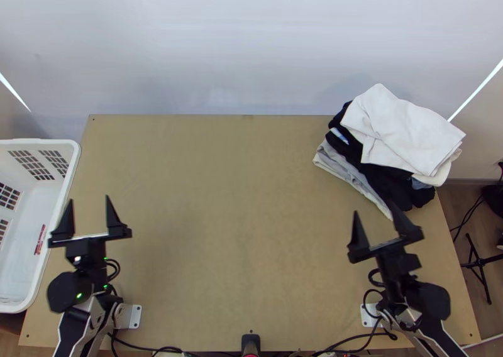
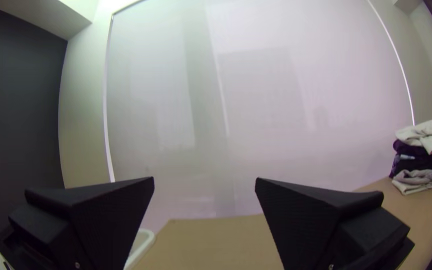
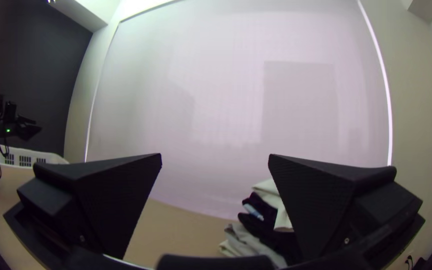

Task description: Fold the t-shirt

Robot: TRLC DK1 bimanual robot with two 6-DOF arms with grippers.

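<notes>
A white screen [image 1: 251, 55] stands behind the light wooden table [image 1: 239, 219], with a dark wall [image 2: 16, 100] off to the left. Beside the table's left edge I see a white basket [image 1: 72, 168] with slotted sides, its rim close by my left gripper [image 1: 89, 198]. That gripper is raised over the near left part of the table, its two black fingers wide apart and pointing away from me, with nothing between them.

My right gripper [image 1: 373, 206] is raised over the near right part, its fingers also spread wide and holding nothing. From above, one fingertip overlaps the near edge of the stack [image 1: 402, 193], but I cannot tell from there whether they touch.

The stack sits at the table's far right corner. On top lies a white cloth [image 1: 402, 131], folded, its layers a little uneven along the side. Under it are dark clothes [image 1: 377, 173], and lower down a grey cloth [image 1: 344, 168] that shows at the side nearer the middle of the table. Which piece is the t-shirt I cannot tell. Black cables [image 1: 151, 349] run along the table's near edge, and a black stand [image 1: 481, 263] is on the floor to the right.
</notes>
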